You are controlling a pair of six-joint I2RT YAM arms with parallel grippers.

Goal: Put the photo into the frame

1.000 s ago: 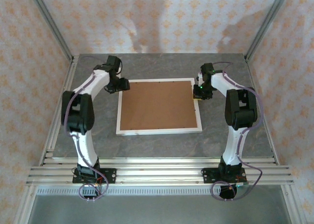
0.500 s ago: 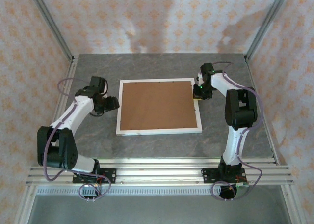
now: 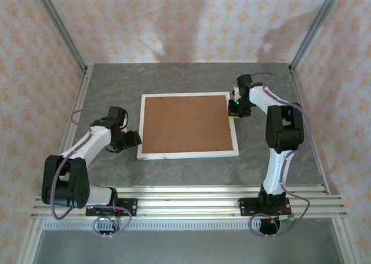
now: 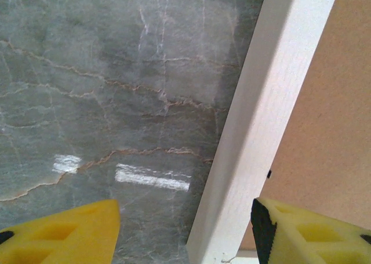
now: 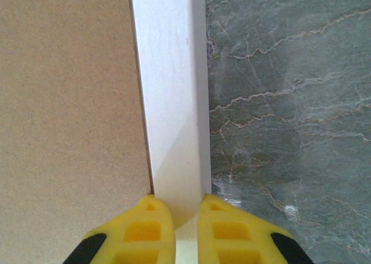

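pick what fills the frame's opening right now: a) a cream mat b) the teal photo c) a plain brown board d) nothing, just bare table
c: the top view shows a plain brown board covering the whole opening inside the white frame, with no print or mat on it.

The backing board [image 3: 185, 124] is laid inside the frame [image 3: 187, 154]. The left gripper [image 3: 136, 139] is placed beside its left edge, the right gripper [image 3: 235, 116] over its right edge.
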